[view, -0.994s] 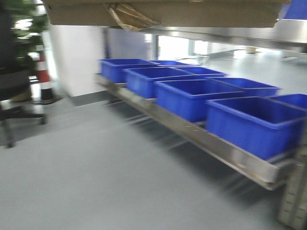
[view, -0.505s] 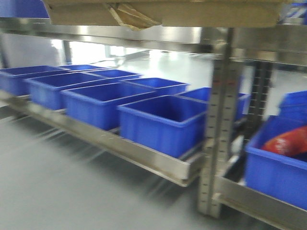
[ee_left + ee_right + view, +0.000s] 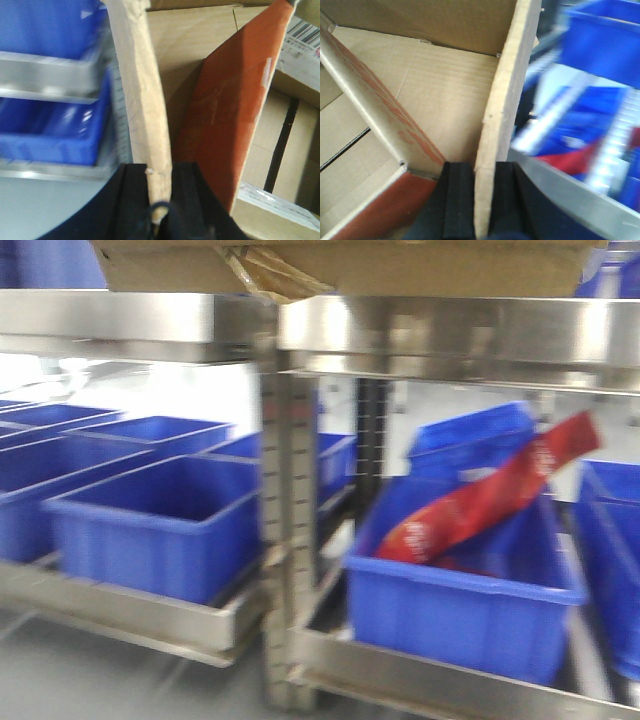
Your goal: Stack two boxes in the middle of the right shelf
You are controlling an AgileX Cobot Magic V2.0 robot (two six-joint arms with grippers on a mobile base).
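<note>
The left gripper [image 3: 159, 176] has its jaws drawn narrow, with only the thickness of a cardboard wall between them. The black fingers [image 3: 134, 186] press on either face of the upright side wall of the brown box [image 3: 141, 95], at 6 o'clock in the left wrist view. The right gripper [image 3: 485, 176] does the same on another wall of that box, which rises from 6 o'clock towards 12. Its pads [image 3: 457, 192] lie flat against the board on both sides.

One brown box can be counted for certain. A second cannot be told apart from its flaps and floor. Inside it red-printed cardboard flaps lean on a slant.

In the front view the underside of the box fills the 12 o'clock edge, with a strip of yellowish tape [image 3: 270, 275] hanging loose at about 11 o'clock. The right shelf board [image 3: 450, 330] shows its shiny front rail directly below the box, from 12 to 2 o'clock. Whether the two touch cannot be told.

One steel upright post [image 3: 290, 540] stands just left of centre. The blue bins [image 3: 150, 530] are blurred. At least four sit in the left bay from 8 to 9 o'clock and three in the right bay from 3 to 5 o'clock. One red packet [image 3: 490, 500] lies aslant in the nearest right bin.
</note>
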